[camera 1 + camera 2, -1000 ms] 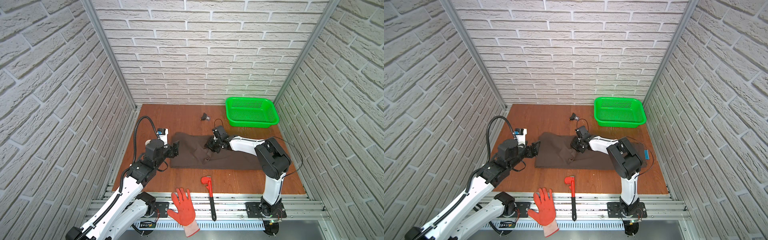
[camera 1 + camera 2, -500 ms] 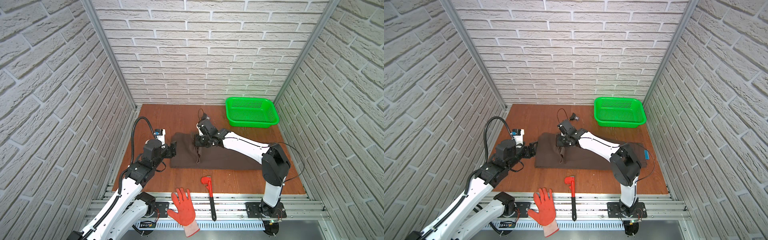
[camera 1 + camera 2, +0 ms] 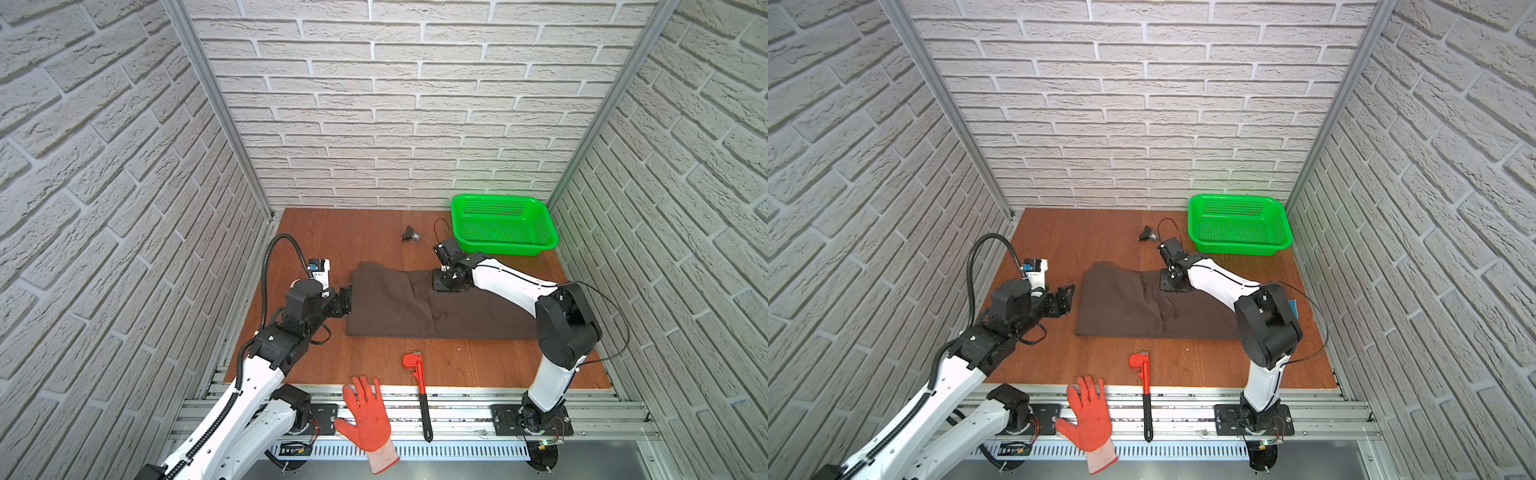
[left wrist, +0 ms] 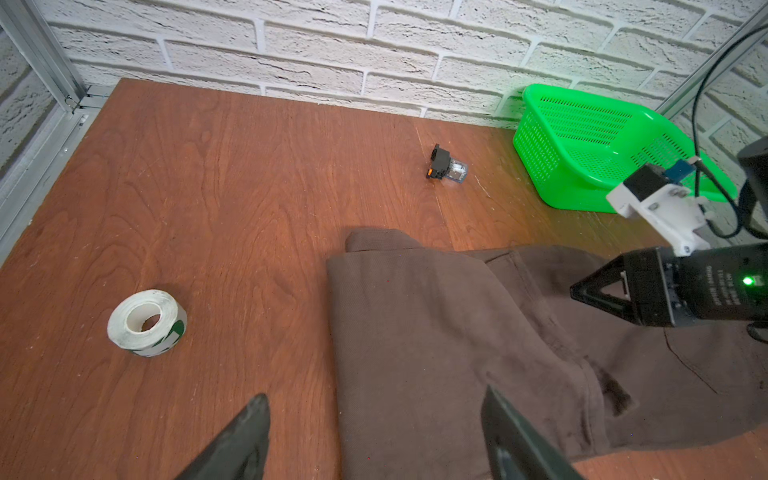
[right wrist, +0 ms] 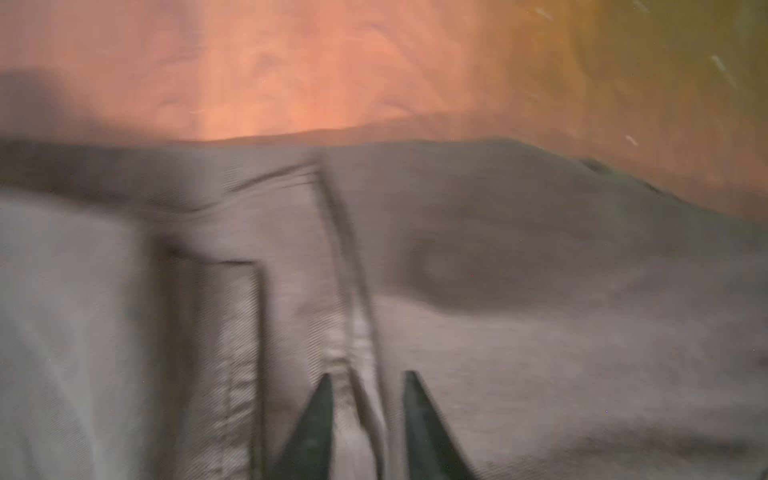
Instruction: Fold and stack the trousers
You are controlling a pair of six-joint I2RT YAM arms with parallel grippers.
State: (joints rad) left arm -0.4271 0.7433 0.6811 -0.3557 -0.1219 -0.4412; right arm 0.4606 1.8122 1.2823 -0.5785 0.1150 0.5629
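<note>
The dark brown trousers (image 3: pixel 395 307) (image 3: pixel 1121 307) lie folded flat across the middle of the wooden table, with an upper layer folded over their left half. My left gripper (image 3: pixel 346 300) (image 3: pixel 1065 299) is open at the trousers' left edge; in the left wrist view its fingers straddle that edge (image 4: pixel 374 395) with nothing held. My right gripper (image 3: pixel 441 286) (image 3: pixel 1169 286) points down on the far edge of the trousers near the middle. The blurred right wrist view shows its jaws a little apart (image 5: pixel 368 376) over a raised seam of the cloth (image 5: pixel 540 291).
A green basket (image 3: pixel 503 224) stands at the back right. A small black part (image 3: pixel 411 235) lies behind the trousers. A red pipe wrench (image 3: pixel 417 374) and an orange glove (image 3: pixel 368 415) lie at the front edge. A tape roll (image 4: pixel 145 322) sits at the left.
My right gripper swung left over the cloth, came back right to the far edge, and its jaws have parted. The bump in the cloth has flattened. The left arm has barely moved.
</note>
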